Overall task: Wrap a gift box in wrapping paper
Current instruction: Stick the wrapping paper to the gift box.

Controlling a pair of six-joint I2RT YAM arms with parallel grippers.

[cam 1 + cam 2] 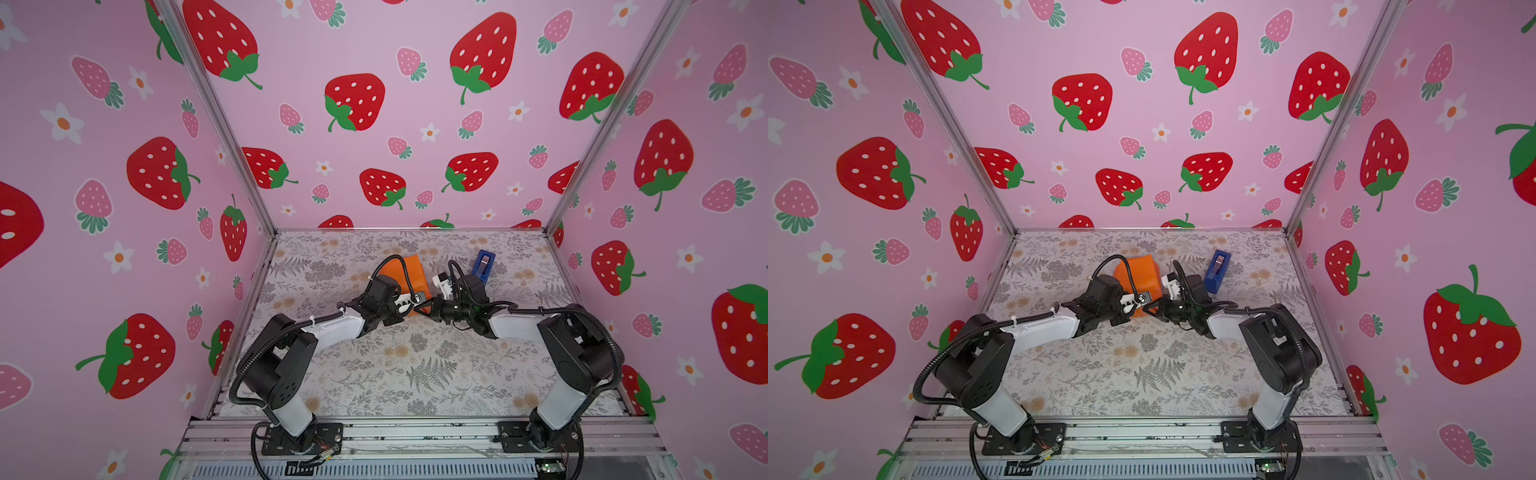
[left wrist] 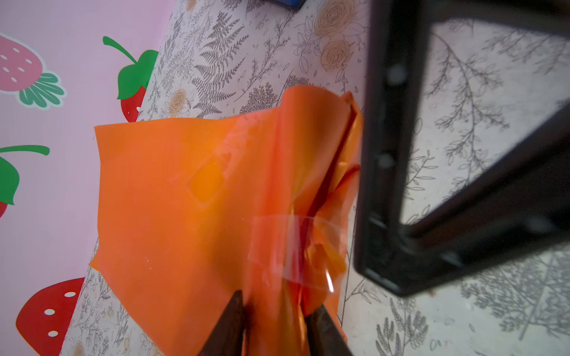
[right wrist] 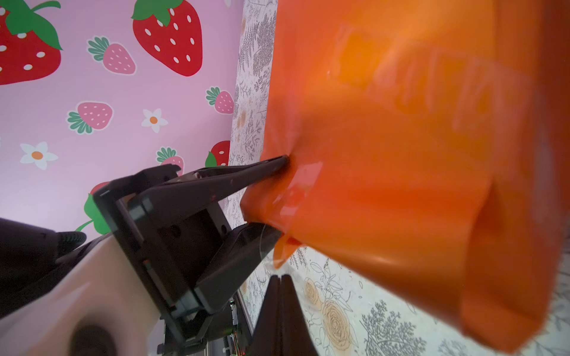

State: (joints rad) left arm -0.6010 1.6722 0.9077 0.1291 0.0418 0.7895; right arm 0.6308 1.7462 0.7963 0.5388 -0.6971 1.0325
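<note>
Sealing the end fold seems the step in hand: left hand (image 2: 279,320) pinches the taped wrapping paper (image 2: 154,200) at mid counter (image 1: 415,374), gift box hidden inside; right hand (image 3: 280,282) closed, empty, just beside. Next probably calls for more tape from the blue tape dispenser (image 1: 483,266)

The left arm (image 1: 332,327) and right arm (image 1: 517,326) pair white link shells with black joint housings. Black ribbed cable hoses (image 1: 237,372) run along them, tied with white zip ties (image 1: 311,319). Black bolted base plates (image 1: 328,436) carry them. The left gripper (image 3: 282,197) and right gripper (image 3: 279,279) have black tapered fingers.
</note>
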